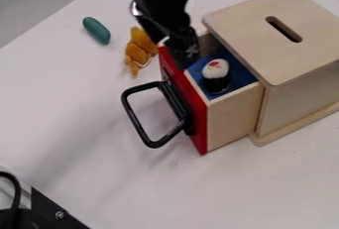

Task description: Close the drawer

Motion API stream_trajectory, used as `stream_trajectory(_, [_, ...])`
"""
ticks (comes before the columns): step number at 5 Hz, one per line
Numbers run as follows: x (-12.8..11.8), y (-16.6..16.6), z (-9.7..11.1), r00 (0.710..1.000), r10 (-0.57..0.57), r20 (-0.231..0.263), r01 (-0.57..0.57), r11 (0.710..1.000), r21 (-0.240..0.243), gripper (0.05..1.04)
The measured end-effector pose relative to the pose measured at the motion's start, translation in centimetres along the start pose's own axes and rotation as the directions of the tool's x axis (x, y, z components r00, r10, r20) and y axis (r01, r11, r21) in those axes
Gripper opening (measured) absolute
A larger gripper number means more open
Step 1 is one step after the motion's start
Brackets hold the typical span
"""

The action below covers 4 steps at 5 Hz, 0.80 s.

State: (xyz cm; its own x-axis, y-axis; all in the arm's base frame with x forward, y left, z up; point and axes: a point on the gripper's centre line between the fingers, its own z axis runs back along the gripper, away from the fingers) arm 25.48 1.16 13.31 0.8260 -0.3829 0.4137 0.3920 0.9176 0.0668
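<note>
White tbl [73, 124] | drwr [232, 119] open twd 8 o'clk | grpr [183, 52] at its 11, grip state: can't tell | we're prob. pre-push; next: press front [200, 139] twd 2

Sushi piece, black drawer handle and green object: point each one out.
Sushi piece [216, 72]: camera view, the middle of its body.
Black drawer handle [134, 116]: camera view, its outer bar.
Green object [96, 30]: camera view, the middle of its body.
</note>
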Motion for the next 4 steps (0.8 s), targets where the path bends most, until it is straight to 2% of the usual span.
stream_trajectory(1, [-1.1, 0.9, 0.7, 1.0, 0.013, 0.01, -0.013, 0.999, 0.029, 1.0])
stream_trajectory(2, [-2.4, 1.1, 1.0, 1.0, 0.021, 0.008, -0.021, 0.999, 0.039, 1.0])
stream_trajectory(3, [-3.1, 1.1, 0.1, 1.0, 0.006, -0.021, -0.005, 1.0, 0.02, 1.0])
stream_trajectory(4, [-4.0, 1.1, -1.0, 0.995, -0.058, -0.083, 0.061, 0.997, 0.041, 1.0])
